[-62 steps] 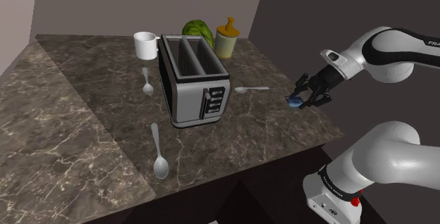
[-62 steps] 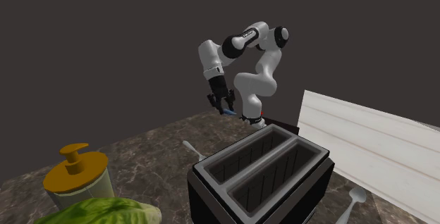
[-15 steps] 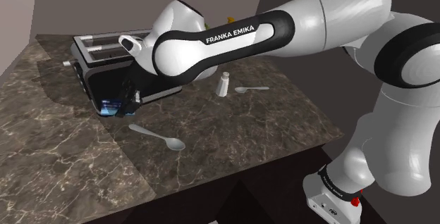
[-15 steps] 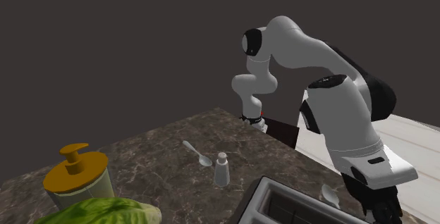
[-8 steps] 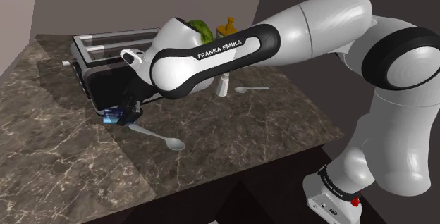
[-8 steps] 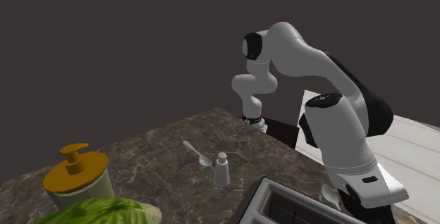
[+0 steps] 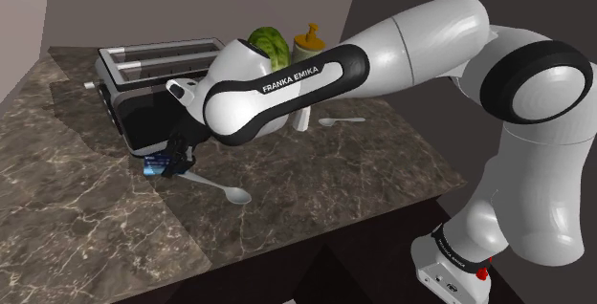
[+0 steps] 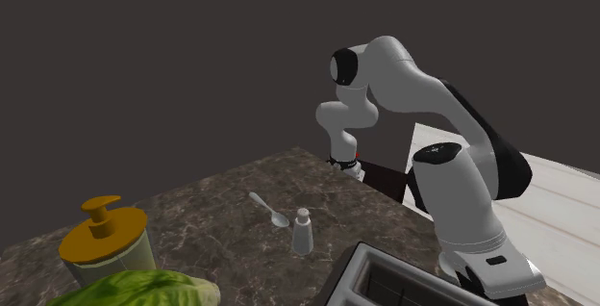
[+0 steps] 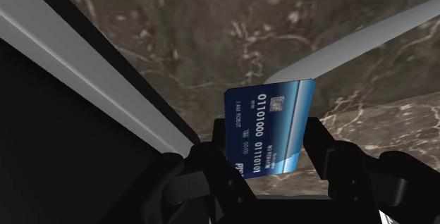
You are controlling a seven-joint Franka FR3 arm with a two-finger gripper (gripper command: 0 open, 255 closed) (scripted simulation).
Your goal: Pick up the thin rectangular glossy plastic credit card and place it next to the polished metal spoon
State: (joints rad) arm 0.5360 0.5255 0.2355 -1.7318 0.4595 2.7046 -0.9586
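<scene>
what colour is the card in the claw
The glossy rectangular card is blue with white digits; clearest in the wrist view.

Countertop (image 7: 86, 206): dark brown marbled stone with pale veins. Below its front edge I see a dark cabinet face (image 7: 316, 273). Back wall (image 7: 143, 6) is dull grey-brown, and a tan wall (image 7: 21, 25) stands at the shoulder view's left. White planked surface (image 8: 572, 198) at the second exterior view's right. Light is dim and even.
</scene>
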